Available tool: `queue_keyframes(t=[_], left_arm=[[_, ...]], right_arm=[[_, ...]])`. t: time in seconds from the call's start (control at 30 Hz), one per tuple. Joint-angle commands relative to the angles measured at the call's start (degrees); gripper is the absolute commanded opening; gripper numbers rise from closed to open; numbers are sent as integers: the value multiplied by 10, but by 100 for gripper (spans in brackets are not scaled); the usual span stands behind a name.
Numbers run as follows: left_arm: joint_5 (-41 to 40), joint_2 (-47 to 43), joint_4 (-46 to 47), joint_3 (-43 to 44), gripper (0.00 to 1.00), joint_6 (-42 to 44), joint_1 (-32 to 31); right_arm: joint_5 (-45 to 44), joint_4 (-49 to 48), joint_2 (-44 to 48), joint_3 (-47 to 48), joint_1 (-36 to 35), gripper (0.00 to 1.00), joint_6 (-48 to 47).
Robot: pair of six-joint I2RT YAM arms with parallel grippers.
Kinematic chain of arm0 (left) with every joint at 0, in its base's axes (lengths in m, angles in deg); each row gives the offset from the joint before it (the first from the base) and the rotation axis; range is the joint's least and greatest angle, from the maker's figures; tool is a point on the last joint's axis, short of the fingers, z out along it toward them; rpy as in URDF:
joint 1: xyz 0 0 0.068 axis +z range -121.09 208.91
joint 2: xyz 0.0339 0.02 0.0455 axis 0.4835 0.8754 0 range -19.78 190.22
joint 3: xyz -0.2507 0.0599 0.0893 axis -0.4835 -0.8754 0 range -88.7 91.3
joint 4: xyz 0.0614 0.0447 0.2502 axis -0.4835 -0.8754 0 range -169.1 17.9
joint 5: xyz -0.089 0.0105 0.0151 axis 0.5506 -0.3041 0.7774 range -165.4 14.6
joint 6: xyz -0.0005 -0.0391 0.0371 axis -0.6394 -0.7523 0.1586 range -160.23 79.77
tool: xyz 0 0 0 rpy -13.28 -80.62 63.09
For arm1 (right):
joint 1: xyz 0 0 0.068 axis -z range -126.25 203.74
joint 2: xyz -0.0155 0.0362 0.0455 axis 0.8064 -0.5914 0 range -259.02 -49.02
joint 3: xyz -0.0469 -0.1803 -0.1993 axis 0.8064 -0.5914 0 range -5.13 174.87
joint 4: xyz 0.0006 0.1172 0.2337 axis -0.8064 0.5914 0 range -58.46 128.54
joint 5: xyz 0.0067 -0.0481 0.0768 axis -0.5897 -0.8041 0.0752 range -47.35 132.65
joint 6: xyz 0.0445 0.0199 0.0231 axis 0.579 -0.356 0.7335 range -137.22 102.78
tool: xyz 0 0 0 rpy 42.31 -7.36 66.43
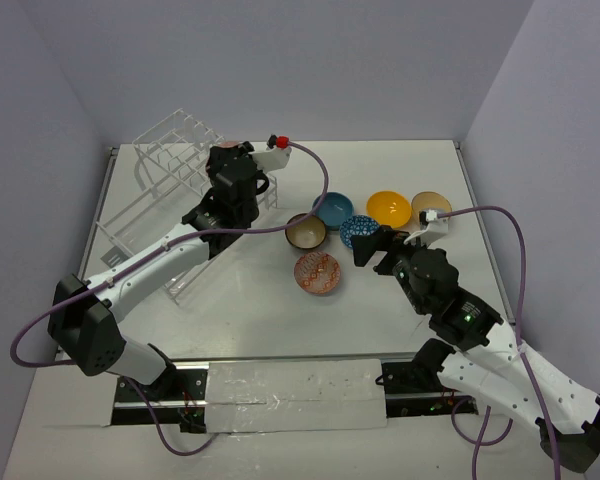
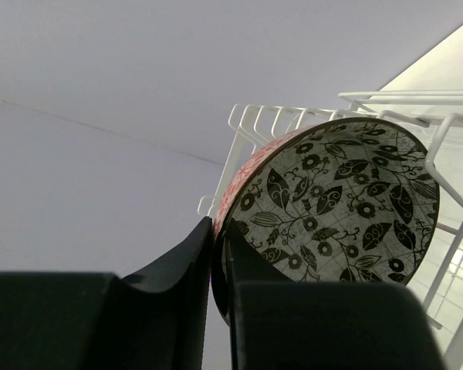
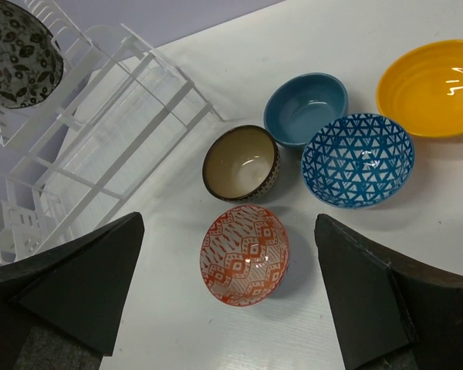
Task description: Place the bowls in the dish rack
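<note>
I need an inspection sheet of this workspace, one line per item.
Surface: white table.
Job's things: dish rack far left; grey patterned bowl on edge at its top wires; loose on the table: teal bowl, orange-yellow bowl, tan bowl, dark brown bowl, blue patterned bowl, salmon patterned bowl.
Clutter: nothing seen.
Grippers: left gripper shut on the grey patterned bowl; right gripper open, over the loose bowls.
Cables: purple cables from both wrists, one arching over the table.
Surroundings: plain pale walls on three sides.
</note>
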Motion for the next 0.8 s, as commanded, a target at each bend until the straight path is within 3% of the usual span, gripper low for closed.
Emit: queue_keyframes(t=[0.0,0.07,0.37,0.53,0.6,0.77], left_arm=[[-5,-15,16,-2,18,-12,-4],[-7,-15,16,-2,20,-14,-5],[-14,-15,5,0,54,-24,-9],[-18,-22,-10,17,78,-37,-17],[-22,-26,-17,37,88,-48,-27],[-29,-31,-120,139,96,-148,-66]], right_arm=[[-2,-21,3,-4,-3,99,-4],[-2,-22,1,-5,-3,99,-3],[7,-30,1,-10,-3,99,-2],[9,-29,0,-13,-3,99,-1],[12,-30,-2,-14,-3,99,-3],[6,-1,-51,4,-3,99,3]])
